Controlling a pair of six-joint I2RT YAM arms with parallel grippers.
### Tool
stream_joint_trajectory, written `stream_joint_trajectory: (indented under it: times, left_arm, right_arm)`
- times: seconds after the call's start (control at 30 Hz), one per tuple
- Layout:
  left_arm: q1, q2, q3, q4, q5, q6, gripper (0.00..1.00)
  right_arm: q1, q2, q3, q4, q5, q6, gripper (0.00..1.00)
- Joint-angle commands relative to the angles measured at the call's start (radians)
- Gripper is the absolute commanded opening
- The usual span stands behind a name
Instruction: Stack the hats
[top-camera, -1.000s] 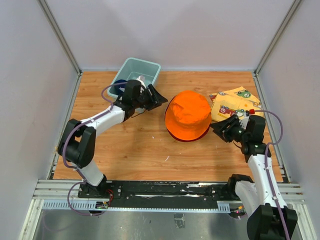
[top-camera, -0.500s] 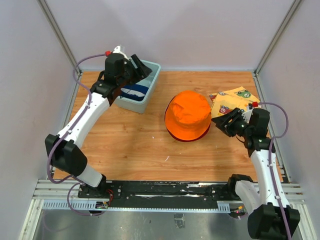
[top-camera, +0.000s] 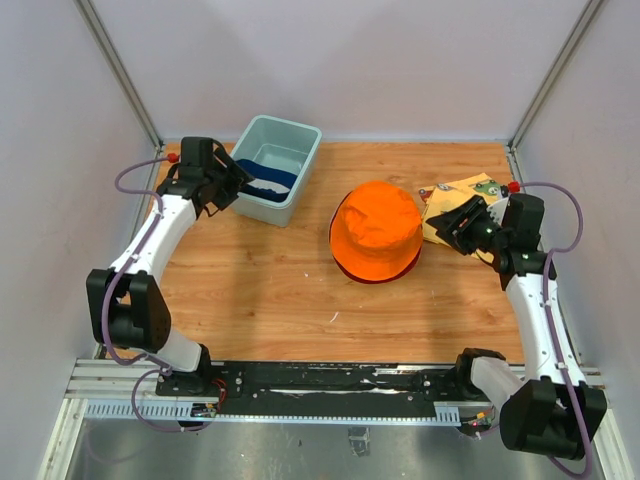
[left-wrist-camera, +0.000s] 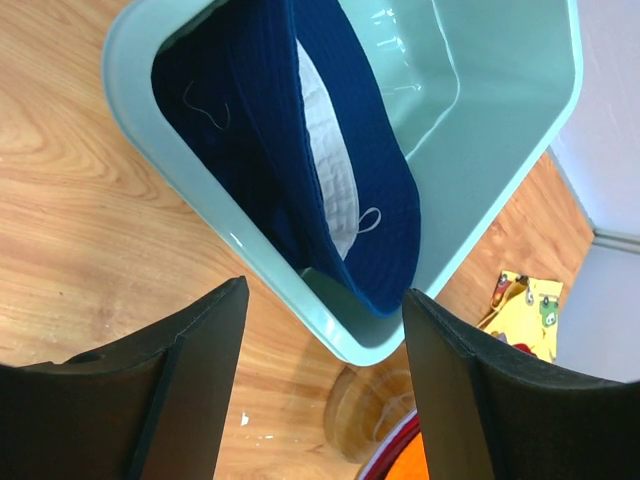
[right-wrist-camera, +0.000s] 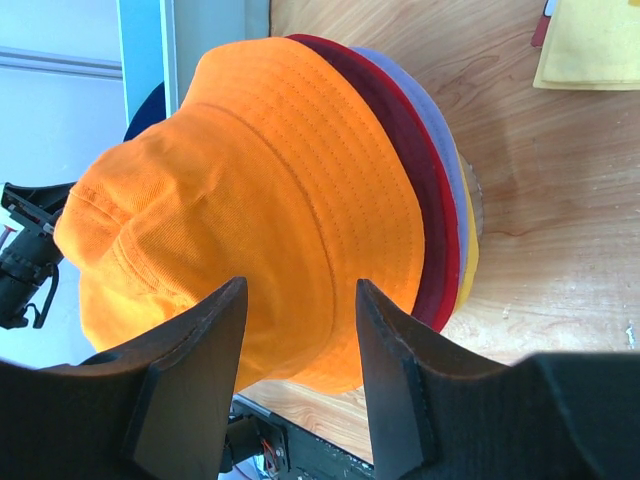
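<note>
An orange hat (top-camera: 375, 232) tops a stack in the middle of the table. In the right wrist view, maroon, red, lavender (right-wrist-camera: 447, 170) and yellow brims show under the orange hat (right-wrist-camera: 250, 200). A navy hat (top-camera: 265, 183) lies crumpled inside the teal tub (top-camera: 300, 150), its white lining showing in the left wrist view (left-wrist-camera: 300, 150). My left gripper (top-camera: 226, 186) hangs open and empty just left of the tub's near corner (left-wrist-camera: 325, 290). My right gripper (top-camera: 455, 222) stands open and empty to the right of the stack, its fingers facing the orange hat (right-wrist-camera: 300, 285).
A yellow cloth printed with red cars (top-camera: 465, 195) lies flat at the back right, partly under my right arm. A clear round base (left-wrist-camera: 375, 420) shows under the stack. Grey walls close in the table on three sides.
My left arm has swung from the tub's right side, up over it, to its left side, uncovering the navy hat. My right gripper has drawn slightly back and right from the stack.
</note>
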Motion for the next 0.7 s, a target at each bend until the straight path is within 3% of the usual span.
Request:
stream_joint_trajectory:
  times: [0.0, 0.23, 0.67]
  left_arm:
    - [0.005, 0.023, 0.042, 0.023, 0.011, -0.035, 0.68]
    - [0.013, 0.082, 0.082, 0.023, 0.016, -0.022, 0.68]
    - [0.015, 0.162, 0.132, 0.049, 0.061, -0.004, 0.56]
  right_arm:
    - [-0.034, 0.001, 0.026, -0.002, 0.001, -0.019, 0.49]
    - [-0.032, 0.008, 0.014, 0.026, -0.010, -0.004, 0.49]
    - [-0.028, 0.015, 0.012, 0.041, -0.020, 0.006, 0.49]
